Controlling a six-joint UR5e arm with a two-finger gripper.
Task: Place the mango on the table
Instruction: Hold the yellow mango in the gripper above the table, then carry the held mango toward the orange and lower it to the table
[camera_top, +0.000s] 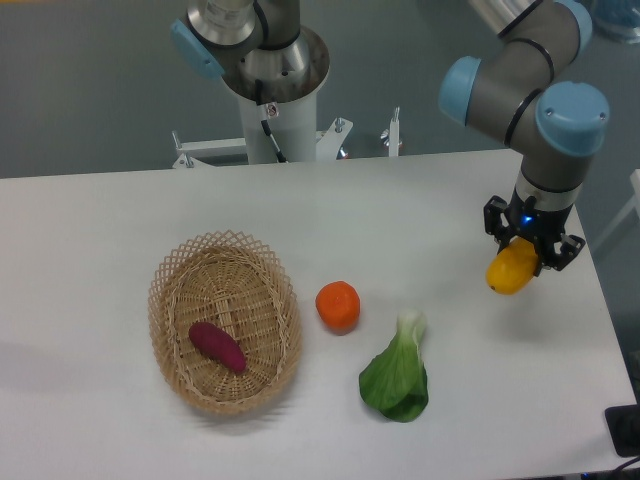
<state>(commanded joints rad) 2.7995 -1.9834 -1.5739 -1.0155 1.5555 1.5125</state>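
The yellow mango (511, 270) hangs at the right side of the white table (420, 200), held at its upper end by my gripper (528, 248), which is shut on it. The fruit tilts down to the left below the black fingers. Its lower end is clear of the tabletop. The arm reaches in from the upper right.
An oval wicker basket (170, 300) with a purple sweet potato (217, 346) in it stands at the left. A round orange (338, 306) lies mid-table, and a green bok choy (397, 376) lies in front of it. The table's right edge is close to the gripper.
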